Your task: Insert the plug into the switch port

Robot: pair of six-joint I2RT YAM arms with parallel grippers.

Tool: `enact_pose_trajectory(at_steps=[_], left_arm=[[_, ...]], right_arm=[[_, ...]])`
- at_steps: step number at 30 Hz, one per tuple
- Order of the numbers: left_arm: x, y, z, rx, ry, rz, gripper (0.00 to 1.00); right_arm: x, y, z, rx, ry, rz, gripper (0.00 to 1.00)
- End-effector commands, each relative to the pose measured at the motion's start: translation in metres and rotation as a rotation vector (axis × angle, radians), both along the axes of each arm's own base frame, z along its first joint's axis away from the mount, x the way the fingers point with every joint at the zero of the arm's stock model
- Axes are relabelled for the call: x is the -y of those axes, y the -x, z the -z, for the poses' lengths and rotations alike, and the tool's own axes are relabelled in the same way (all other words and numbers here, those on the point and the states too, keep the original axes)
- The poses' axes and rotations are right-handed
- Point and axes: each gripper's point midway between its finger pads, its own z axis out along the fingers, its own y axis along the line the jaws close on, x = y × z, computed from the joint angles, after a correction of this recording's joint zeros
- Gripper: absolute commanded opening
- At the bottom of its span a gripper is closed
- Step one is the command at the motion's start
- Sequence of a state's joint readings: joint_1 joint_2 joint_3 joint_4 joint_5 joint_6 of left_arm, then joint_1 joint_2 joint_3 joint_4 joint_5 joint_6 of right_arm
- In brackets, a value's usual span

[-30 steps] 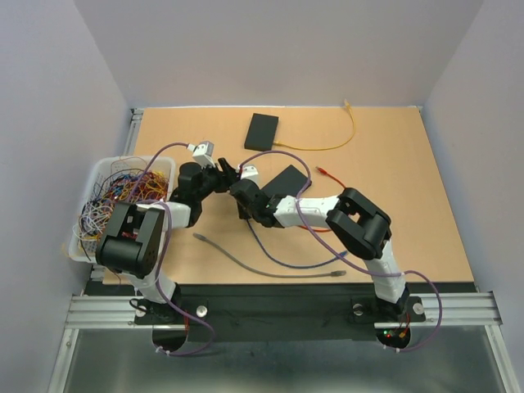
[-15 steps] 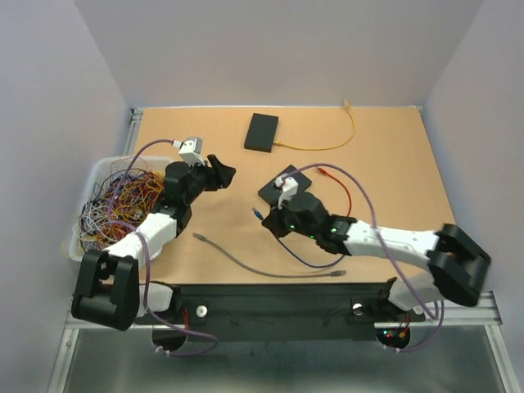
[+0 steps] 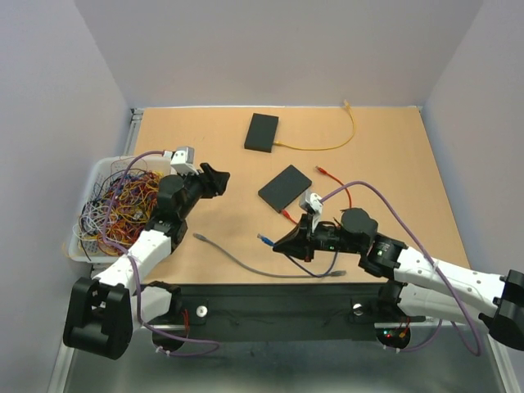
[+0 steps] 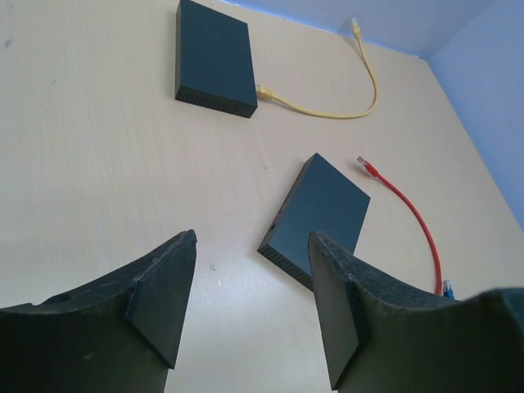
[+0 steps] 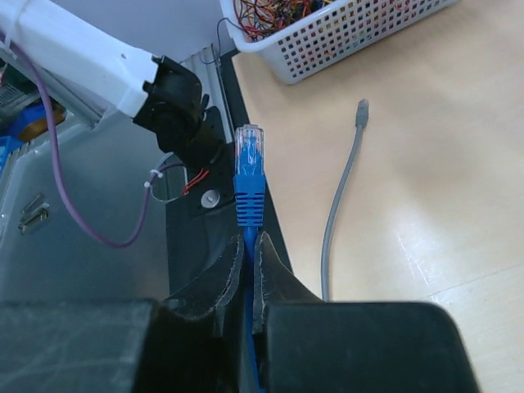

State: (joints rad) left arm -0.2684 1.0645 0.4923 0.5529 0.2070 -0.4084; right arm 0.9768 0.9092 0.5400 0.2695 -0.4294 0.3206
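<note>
From above, the right gripper (image 3: pixel 281 244) grips the blue plug (image 3: pixel 264 239), which sticks out to the left, near of the switch (image 3: pixel 285 187) and apart from it. The left gripper (image 3: pixel 216 180) hangs open, left of that switch.

The left wrist view shows spread fingers (image 4: pixel 164 286) holding nothing, with the switch (image 4: pixel 319 217) beyond.

The right wrist view shows jaws pinched tight just behind the plug (image 5: pixel 249 164). A grey cable (image 5: pixel 340 188) lies on the table (image 5: pixel 426 164).

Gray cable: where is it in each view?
Top external: gray cable lies on the table near its front edge.
Left wrist: not in it.
Right wrist: gray cable right of the blue plug, its end pointing toward the basket.
Shared landmark: basket, at top external's left edge and right wrist's top.
</note>
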Motion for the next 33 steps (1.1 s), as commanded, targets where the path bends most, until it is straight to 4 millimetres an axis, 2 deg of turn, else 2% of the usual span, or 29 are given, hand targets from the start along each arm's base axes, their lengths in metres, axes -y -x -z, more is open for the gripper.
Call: enact_pose_trajectory(at_steps=[1, 3, 4, 5, 6, 9, 10, 13, 18, 23, 25, 26, 28, 32, 33], left_arm=[[-0.001, -0.003, -0.024, 0.114, 0.020, -0.011, 0.68], [0.001, -0.004, -0.023, 0.113, 0.029, -0.001, 0.68], [0.004, -0.006, -0.017, 0.099, 0.027, 0.008, 0.68], [0.006, -0.007, -0.018, 0.101, 0.035, 0.016, 0.68], [0.008, -0.008, -0.017, 0.099, 0.037, 0.021, 0.68], [0.013, -0.011, -0.011, 0.095, 0.046, 0.040, 0.68], [0.015, -0.012, -0.012, 0.102, 0.052, 0.046, 0.68], [0.020, -0.016, -0.003, 0.085, 0.053, 0.058, 0.68], [0.037, -0.022, -0.001, 0.089, 0.065, 0.106, 0.68], [0.061, -0.018, -0.005, 0.111, 0.076, 0.183, 0.68], [0.079, -0.006, -0.009, 0.126, 0.085, 0.247, 0.68], [0.089, 0.002, -0.016, 0.148, 0.102, 0.299, 0.68], [0.114, 0.022, -0.027, 0.187, 0.126, 0.400, 0.68], [0.154, 0.057, -0.039, 0.209, 0.156, 0.536, 0.68], [0.159, 0.060, -0.044, 0.202, 0.178, 0.543, 0.68]], right_arm=[[0.006, -0.005, 0.005, 0.032, 0.022, 0.038, 0.01], [0.013, -0.025, 0.013, 0.030, 0.056, 0.162, 0.00], [0.022, -0.048, 0.016, 0.039, 0.083, 0.302, 0.01], [0.029, -0.057, 0.026, 0.037, 0.131, 0.365, 0.00], [0.040, -0.075, 0.027, 0.052, 0.155, 0.481, 0.00], [0.059, -0.093, 0.034, 0.059, 0.218, 0.617, 0.01], [0.072, -0.104, 0.036, 0.066, 0.245, 0.712, 0.00], [0.094, -0.121, 0.043, 0.060, 0.301, 0.873, 0.00], [0.108, -0.128, 0.062, 0.036, 0.373, 0.967, 0.00], [0.102, -0.128, 0.069, 0.035, 0.403, 0.937, 0.00], [0.081, -0.115, 0.066, 0.028, 0.373, 0.793, 0.00], [0.072, -0.112, 0.054, 0.053, 0.320, 0.746, 0.01], [0.062, -0.104, 0.043, 0.062, 0.261, 0.675, 0.00], [0.063, -0.108, 0.023, 0.084, 0.203, 0.703, 0.00], [0.063, -0.109, 0.021, 0.090, 0.203, 0.702, 0.00]])
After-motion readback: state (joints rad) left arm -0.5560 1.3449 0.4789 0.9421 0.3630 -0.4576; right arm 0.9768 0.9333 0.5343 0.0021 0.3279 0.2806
